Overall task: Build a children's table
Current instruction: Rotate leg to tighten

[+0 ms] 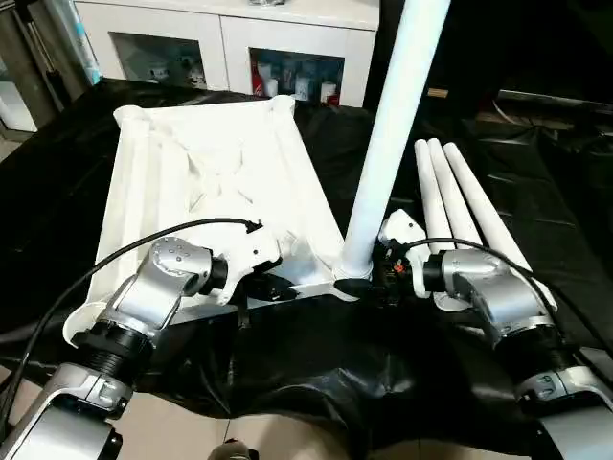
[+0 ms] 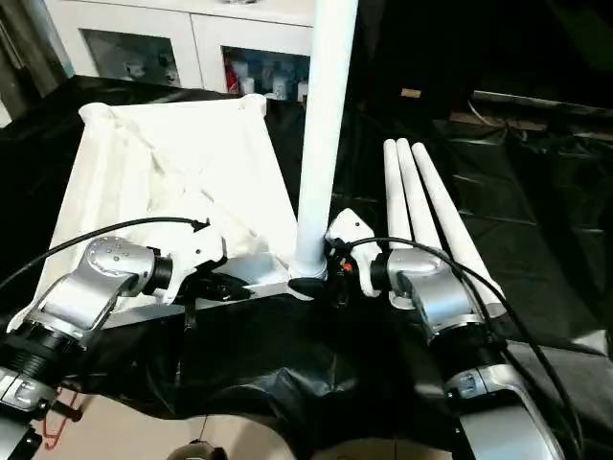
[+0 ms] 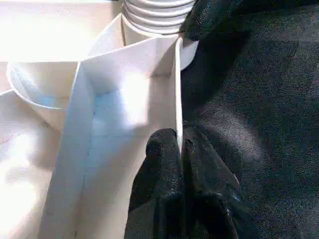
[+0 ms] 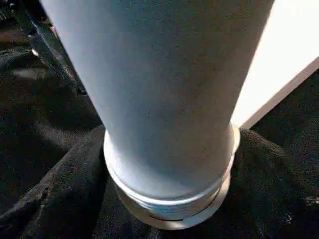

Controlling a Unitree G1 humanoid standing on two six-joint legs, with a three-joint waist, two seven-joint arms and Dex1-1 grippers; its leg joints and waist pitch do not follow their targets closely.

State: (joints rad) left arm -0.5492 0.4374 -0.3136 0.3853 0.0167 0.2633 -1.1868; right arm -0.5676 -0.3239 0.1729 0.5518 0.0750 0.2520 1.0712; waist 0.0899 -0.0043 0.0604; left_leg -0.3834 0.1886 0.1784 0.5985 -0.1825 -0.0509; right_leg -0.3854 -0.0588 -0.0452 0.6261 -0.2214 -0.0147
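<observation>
Left gripper (image 3: 180,149) pinches tabletop (image 1: 206,177) rim at 7 o'clock. Upright leg (image 1: 393,134) sits in near-right corner socket, right gripper (image 1: 383,271) spread around its base, probably seating it. Next: check seating, take spare legs (image 1: 460,206) at 3 o'clock.

Tabletop (image 1: 220,163): white plastic, underside up, raised ribs crossing it in diagonals. Upright leg (image 1: 388,134): plain white tube, fine ringed ridges at its foot. Three spare legs (image 1: 460,206): same white, unpatterned. Cover sheet (image 1: 316,355) over the table: glossy black, creased. Left tool (image 3: 180,164): black fingers with a fine woven texture. Forearms (image 1: 158,287): silver metal, black cables. Cabinet (image 1: 230,29): white, glass doors, red and blue items behind. Floor (image 1: 278,436): pale beige tiles.
</observation>
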